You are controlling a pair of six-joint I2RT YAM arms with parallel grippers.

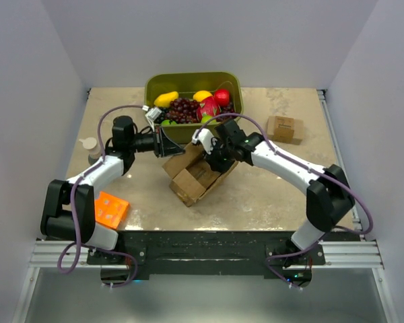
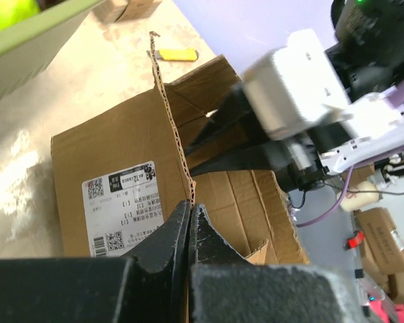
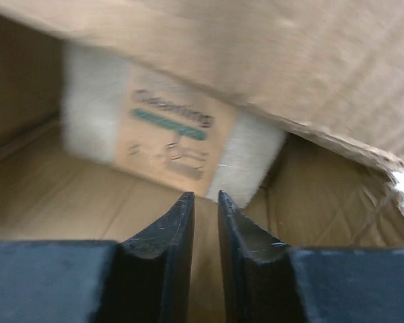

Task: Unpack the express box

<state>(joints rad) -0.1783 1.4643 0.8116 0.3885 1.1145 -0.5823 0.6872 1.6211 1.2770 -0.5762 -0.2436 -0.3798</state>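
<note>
Cardboard fills most of the right wrist view. The express box (image 1: 196, 176) sits near the middle of the counter (image 1: 269, 188), just in front of a green bin (image 1: 188, 76) of toy fruit with dark grapes (image 1: 184, 110) in it. The box is turned at an angle to the counter's edges and its top flaps are open.

The left hand (image 1: 167, 142) reaches in from the left at the box's upper corner. In the left wrist view the left hand (image 2: 190, 208) is closed tight on the raw edge of one upright flap (image 2: 172, 121), with the corrugated edge running up and away from the fingertips. Below that flap the side of the box (image 2: 114, 155) carries a white label (image 2: 124, 205) printed with codes.

The right hand (image 1: 212, 156) comes from the right and dips into the open top. In its own view the right hand (image 3: 205, 198) is inside the box (image 3: 256, 54), with its fingers parted by only a narrow gap and nothing between them. Just ahead of them, against the inner wall, lies a blurred white and orange packet (image 3: 168, 138) with printing too soft to read.

A flat orange box (image 1: 110, 208) lies on the counter beside the left arm. A small brown block (image 1: 285, 128) sits well apart on the right.
</note>
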